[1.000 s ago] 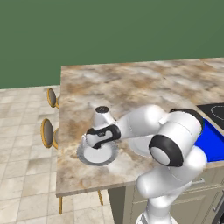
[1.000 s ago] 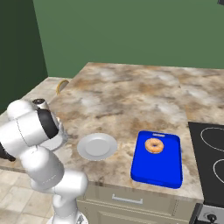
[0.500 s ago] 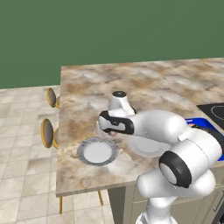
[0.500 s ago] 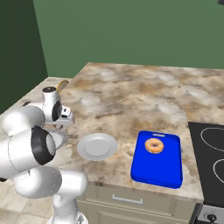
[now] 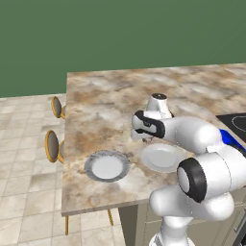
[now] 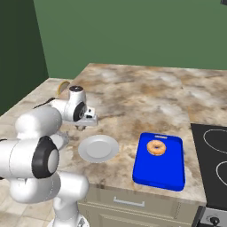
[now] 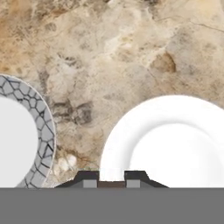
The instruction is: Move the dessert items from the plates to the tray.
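The orange-brown glazed donut (image 6: 156, 147) lies on the blue tray (image 6: 160, 175), whose edge (image 5: 229, 140) shows past my arm. My gripper (image 5: 139, 137) (image 6: 81, 127) hangs over the marble counter between the two plates. It is shut, and a thin brown sliver of the small morsel (image 7: 111, 184) shows pinched between its tips (image 7: 111, 179). The dark-rimmed plate (image 5: 106, 166) (image 7: 41, 127) has a bare white centre. The plain white plate (image 5: 161, 157) (image 6: 98, 148) (image 7: 175, 135) is bare too.
A black stovetop (image 6: 213, 164) (image 5: 235, 120) sits right of the tray. Two wooden stools (image 5: 54, 144) stand off the counter's left end. The marble counter (image 6: 133, 93) stretches far back behind the plates.
My arm has lifted off the dark-rimmed plate and swung right, to the gap beside the plain plate. The dark-rimmed plate now shows uncovered. The donut has stayed on the tray.
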